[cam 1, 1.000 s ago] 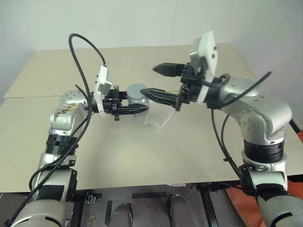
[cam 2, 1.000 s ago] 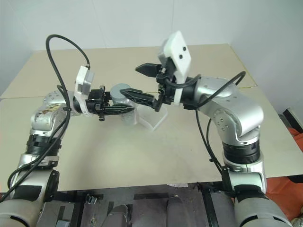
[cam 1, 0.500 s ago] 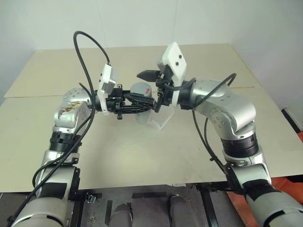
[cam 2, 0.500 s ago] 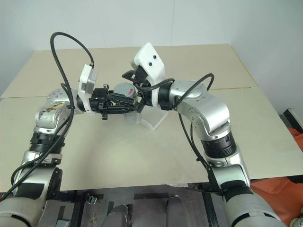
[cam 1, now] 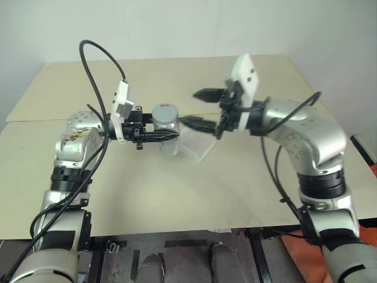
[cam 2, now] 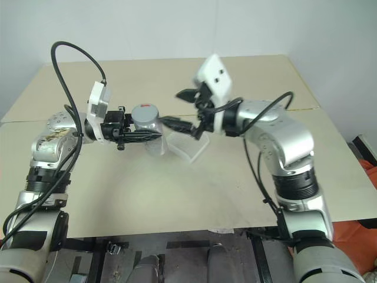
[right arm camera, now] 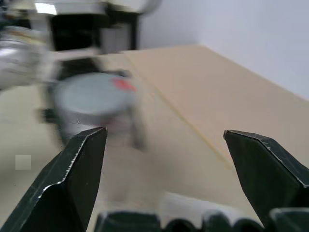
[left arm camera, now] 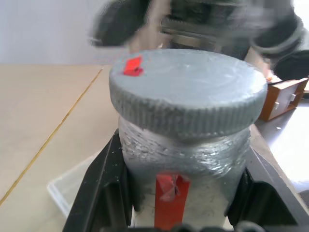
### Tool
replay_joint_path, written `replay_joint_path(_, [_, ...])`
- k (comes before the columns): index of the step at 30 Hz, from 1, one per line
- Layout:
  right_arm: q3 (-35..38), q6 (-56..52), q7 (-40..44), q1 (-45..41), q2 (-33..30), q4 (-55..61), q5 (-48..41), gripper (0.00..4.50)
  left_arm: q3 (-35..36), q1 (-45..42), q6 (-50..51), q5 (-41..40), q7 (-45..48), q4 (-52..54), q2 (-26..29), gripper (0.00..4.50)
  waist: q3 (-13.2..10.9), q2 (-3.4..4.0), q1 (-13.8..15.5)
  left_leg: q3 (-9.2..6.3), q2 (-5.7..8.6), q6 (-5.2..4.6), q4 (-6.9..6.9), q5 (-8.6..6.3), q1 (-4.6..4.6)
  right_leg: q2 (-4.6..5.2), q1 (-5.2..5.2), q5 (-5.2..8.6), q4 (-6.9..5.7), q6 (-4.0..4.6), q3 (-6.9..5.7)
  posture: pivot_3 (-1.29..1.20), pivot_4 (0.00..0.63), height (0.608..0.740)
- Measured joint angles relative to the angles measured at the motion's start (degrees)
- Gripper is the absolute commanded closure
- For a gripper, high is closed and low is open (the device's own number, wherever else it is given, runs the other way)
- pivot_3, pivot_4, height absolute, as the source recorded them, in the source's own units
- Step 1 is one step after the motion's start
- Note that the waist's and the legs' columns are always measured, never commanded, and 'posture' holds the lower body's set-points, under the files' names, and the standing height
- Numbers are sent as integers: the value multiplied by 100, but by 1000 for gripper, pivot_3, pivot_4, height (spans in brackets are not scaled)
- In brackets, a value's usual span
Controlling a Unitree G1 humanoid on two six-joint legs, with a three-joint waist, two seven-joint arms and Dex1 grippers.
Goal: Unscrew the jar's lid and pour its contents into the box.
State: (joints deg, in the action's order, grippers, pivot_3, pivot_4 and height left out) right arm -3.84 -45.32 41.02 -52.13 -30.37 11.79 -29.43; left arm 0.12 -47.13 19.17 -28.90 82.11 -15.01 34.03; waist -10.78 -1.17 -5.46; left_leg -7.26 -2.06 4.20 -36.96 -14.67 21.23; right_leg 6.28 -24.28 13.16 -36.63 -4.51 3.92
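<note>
Table: beige tabletop [cam 1: 235,177] under both my arms, white wall behind
Left gripper [cam 1: 171,136]: my fingers pinch the jar [left arm camera: 186,181] by its body, upright above the table
Lid [cam 1: 165,113]: screwed on the jar, red mark on top
Right gripper [cam 1: 198,108]: my fingers spread wide, empty, just beside the lid, not touching
Box [cam 1: 197,145]: on the table, below my right gripper

Jar [cam 1: 166,131] between both pincers, left of box [cam 1: 197,147].
</note>
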Motion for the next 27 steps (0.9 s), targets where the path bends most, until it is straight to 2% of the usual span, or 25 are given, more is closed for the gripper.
replay_joint_path(12, [92,-335,96,278,-126,801,-505,36,-31,-34,-49,55,-71,-169,-188,2524,0,0,-7,0,0,0,0,0,-1,0,1,0,-1,0,0,0,150,740])
replay_joint_path(17, [21,-414,-99,245,122,1007,-557,36,-118,-211,-155,176,-103,-386,-358,2524,0,0,-11,1,0,0,0,0,0,0,0,0,0,0,0,0,150,740])
replay_joint_path(22, [-478,-326,-328,-45,494,881,-181,36,-150,-263,-183,186,-69,-439,-482,2524,0,1,-25,1,0,0,0,0,-2,0,-1,0,-2,0,0,0,150,740])
replay_joint_path(27, [-622,-250,-643,-221,1007,462,139,36,-144,-264,-183,185,-41,-443,-470,2524,0,1,-14,-1,0,1,-1,1,0,0,-1,0,-2,0,0,0,150,740])
